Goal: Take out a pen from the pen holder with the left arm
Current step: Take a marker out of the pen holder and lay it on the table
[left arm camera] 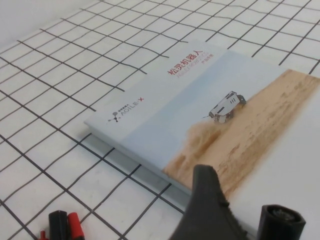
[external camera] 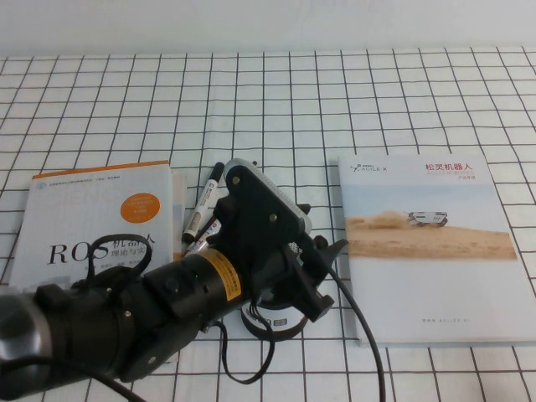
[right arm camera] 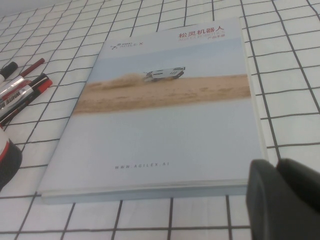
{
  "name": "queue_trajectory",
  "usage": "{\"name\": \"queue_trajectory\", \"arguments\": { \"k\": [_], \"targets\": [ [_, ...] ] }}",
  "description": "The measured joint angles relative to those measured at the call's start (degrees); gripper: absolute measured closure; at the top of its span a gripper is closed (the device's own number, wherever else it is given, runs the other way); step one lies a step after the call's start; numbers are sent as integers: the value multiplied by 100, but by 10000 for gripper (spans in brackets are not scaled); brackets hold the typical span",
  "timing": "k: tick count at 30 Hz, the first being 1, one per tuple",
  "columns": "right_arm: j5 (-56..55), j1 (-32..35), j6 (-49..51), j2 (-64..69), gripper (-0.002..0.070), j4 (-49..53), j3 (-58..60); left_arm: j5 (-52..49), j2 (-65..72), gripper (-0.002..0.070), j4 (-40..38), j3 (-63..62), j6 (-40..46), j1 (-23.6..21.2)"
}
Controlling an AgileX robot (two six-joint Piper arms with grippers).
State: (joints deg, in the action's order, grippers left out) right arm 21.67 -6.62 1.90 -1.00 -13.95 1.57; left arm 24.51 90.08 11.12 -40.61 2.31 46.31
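My left gripper [external camera: 323, 270] hangs over the pen holder [external camera: 278, 323], which is mostly hidden under the arm and shows only a pale base. In the left wrist view its one visible finger [left arm camera: 205, 200] stands well apart from a black pen cap [left arm camera: 280, 223] that rises inside the open jaws; the other finger is out of frame. Nothing is gripped. Several marker pens [external camera: 201, 211] lie on the cloth beside the holder, and the markers [right arm camera: 22, 92] also show in the right wrist view. My right gripper [right arm camera: 278, 196] is shut and empty, low by the pale blue book's near corner.
A white and orange ROS book [external camera: 92, 226] lies at the left, partly under my left arm. A pale blue booklet with a desert picture [external camera: 427, 243] lies at the right. The checked cloth [external camera: 276, 92] covers the table. A black cable [external camera: 364, 327] loops off the left wrist.
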Motion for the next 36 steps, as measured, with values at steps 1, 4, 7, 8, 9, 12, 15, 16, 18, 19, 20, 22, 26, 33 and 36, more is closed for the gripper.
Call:
{"name": "queue_trajectory", "arguments": {
  "k": [1,4,7,8,9,12,15,16,18,19,20,22,26,33,36],
  "targets": [
    [0,0,0,0,689,0,0,-12,9,248,0,0,-22,0],
    [0,0,0,0,689,0,0,-12,84,251,44,0,-36,0],
    [0,0,0,0,689,0,0,-24,169,251,68,0,-36,0],
    [0,0,0,0,689,0,0,-24,198,252,80,0,-36,0],
    [0,0,0,0,689,0,0,-24,222,252,106,0,-36,0],
    [0,0,0,0,689,0,0,-24,277,263,176,0,-36,0],
    [0,0,0,0,688,0,0,-24,290,286,201,0,-36,0],
    [0,0,0,0,689,0,0,-24,290,296,213,0,-36,0],
    [0,0,0,0,688,0,0,-24,325,311,254,-4,-36,-4],
    [0,0,0,0,688,0,0,-24,349,316,266,-13,-36,-4],
    [0,0,0,0,688,0,0,-13,363,319,275,-13,-36,-4],
    [0,0,0,0,689,0,0,1,385,321,293,-13,-36,-13],
    [0,0,0,0,689,0,0,11,385,330,303,-26,-36,-13],
    [0,0,0,0,689,0,0,15,385,479,303,-26,-36,-13],
    [0,0,0,0,688,0,0,69,385,572,303,-26,-36,-13]
  ]
}}
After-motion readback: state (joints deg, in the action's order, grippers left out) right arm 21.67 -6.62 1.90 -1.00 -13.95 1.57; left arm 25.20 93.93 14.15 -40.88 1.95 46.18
